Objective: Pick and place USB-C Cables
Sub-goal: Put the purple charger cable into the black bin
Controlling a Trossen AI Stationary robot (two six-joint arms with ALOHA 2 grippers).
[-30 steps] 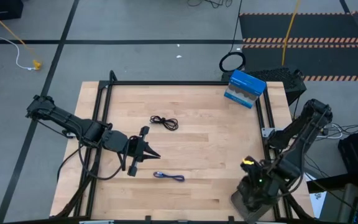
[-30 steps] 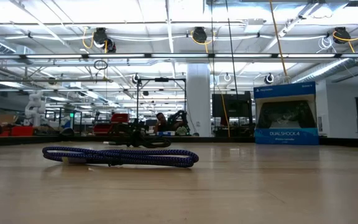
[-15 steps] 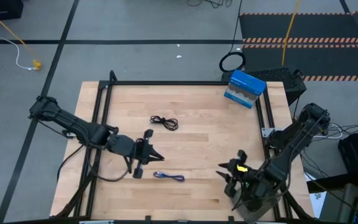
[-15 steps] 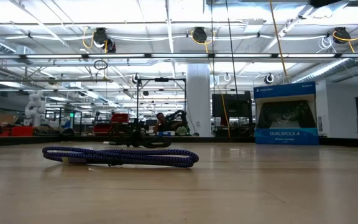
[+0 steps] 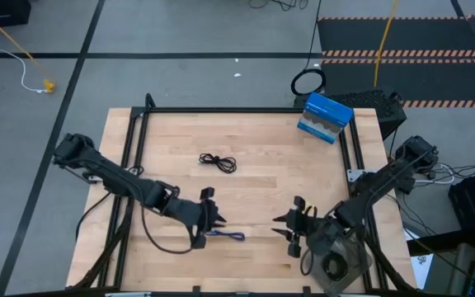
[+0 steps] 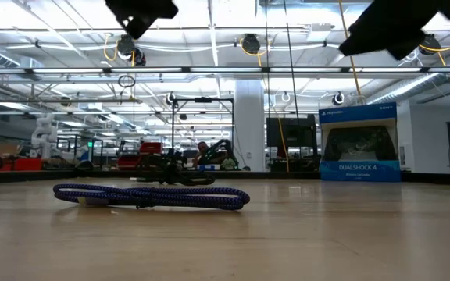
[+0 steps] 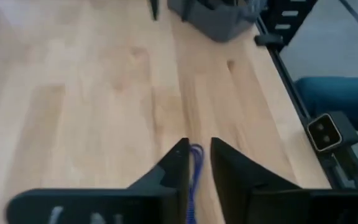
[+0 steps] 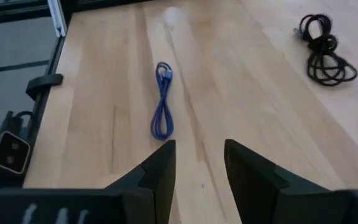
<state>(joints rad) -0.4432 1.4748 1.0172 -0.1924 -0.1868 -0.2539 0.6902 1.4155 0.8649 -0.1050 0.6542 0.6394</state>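
Observation:
The blue-purple cable (image 5: 226, 236) lies flat as a long thin coil near the table's near edge; it also shows in the low view (image 6: 151, 196) and the right wrist view (image 8: 162, 109). One black cable (image 5: 218, 162) lies loosely bundled mid-table (image 8: 324, 52). A second black cable is out of view. My left gripper (image 5: 216, 220) hovers open above the blue-purple cable's left end, and the cable (image 7: 195, 163) shows in the gap between its fingers (image 7: 194, 154). My right gripper (image 5: 288, 228) is open to that cable's right, pointing at it (image 8: 197, 152).
A blue box (image 5: 326, 117) stands at the far right corner, printed DualShock 4 (image 6: 359, 145). A black frame (image 5: 221, 110) edges the table. A black ring loop (image 5: 308, 82) lies off the table beyond it. Bare wood lies between the two cables.
My left gripper has moved right and toward the near edge, ending over the blue-purple cable's left end. My right gripper has swung from the near right corner out over the table, toward the left. Both arms now show at the top of the low view. The cables have stayed put.

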